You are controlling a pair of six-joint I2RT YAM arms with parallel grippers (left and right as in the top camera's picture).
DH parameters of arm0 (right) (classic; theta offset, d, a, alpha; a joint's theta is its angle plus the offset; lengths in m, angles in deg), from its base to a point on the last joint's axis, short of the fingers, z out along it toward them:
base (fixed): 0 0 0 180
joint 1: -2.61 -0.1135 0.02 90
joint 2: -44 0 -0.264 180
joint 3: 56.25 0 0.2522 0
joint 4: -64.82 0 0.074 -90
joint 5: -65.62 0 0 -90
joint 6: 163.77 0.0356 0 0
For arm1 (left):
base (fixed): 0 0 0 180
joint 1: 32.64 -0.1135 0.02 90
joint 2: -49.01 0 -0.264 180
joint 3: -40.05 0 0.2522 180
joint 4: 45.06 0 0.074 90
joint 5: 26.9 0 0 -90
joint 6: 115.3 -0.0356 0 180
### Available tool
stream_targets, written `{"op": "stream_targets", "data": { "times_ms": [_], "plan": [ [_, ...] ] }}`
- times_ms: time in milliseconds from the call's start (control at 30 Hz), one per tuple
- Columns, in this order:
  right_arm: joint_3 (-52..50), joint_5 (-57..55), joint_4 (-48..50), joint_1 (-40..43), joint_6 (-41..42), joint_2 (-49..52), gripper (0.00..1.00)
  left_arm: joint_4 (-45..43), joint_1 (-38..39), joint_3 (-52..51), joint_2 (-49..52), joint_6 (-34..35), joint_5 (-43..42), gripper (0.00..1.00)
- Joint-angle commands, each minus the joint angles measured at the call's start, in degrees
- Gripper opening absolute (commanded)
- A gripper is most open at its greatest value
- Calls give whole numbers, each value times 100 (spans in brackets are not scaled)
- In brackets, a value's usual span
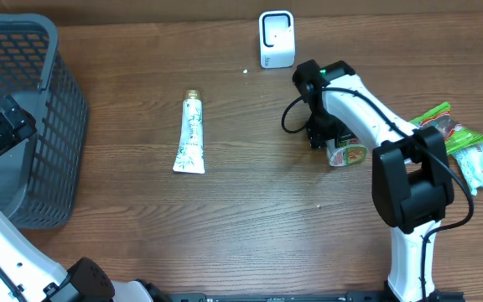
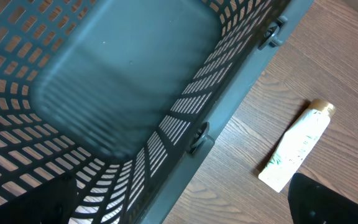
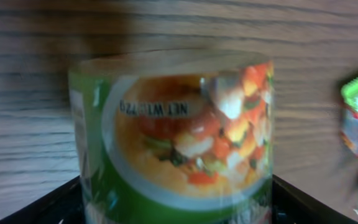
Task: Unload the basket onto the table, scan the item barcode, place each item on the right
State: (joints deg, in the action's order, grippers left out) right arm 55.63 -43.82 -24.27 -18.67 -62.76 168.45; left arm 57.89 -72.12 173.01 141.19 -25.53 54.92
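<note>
Right wrist view has the right hand (image 3: 176, 208) straddling a green-labelled cylindrical tin (image 3: 179, 137) with a vegetable picture, fingers (image 3: 48, 208) at either side; whether they clamp it cannot be told. That tin sits on the brown wooden surface (image 1: 250, 210), near green plastic packets (image 1: 464, 143). Well apart, the left hand (image 1: 8, 126) hangs released and empty over the grey plastic mesh basket (image 1: 57, 126).

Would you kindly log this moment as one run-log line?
right pincer: astride can | left pincer: open above basket | tube: lying on table
</note>
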Motion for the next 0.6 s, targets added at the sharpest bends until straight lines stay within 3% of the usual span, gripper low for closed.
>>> {"op": "stream_targets", "data": {
  "times_ms": [0,233,567],
  "plan": [
    [-26,898,111,247,-428,-153,92,-4,-9,11,-2,-92,-24,100],
    [-26,1851,94,839,-662,-153,95,-4,-9,11,-2,-92,-26,100],
    [-11,2496,164,940,-769,-166,76,-4,-9,11,-2,-92,-26,100]
  ]
}}
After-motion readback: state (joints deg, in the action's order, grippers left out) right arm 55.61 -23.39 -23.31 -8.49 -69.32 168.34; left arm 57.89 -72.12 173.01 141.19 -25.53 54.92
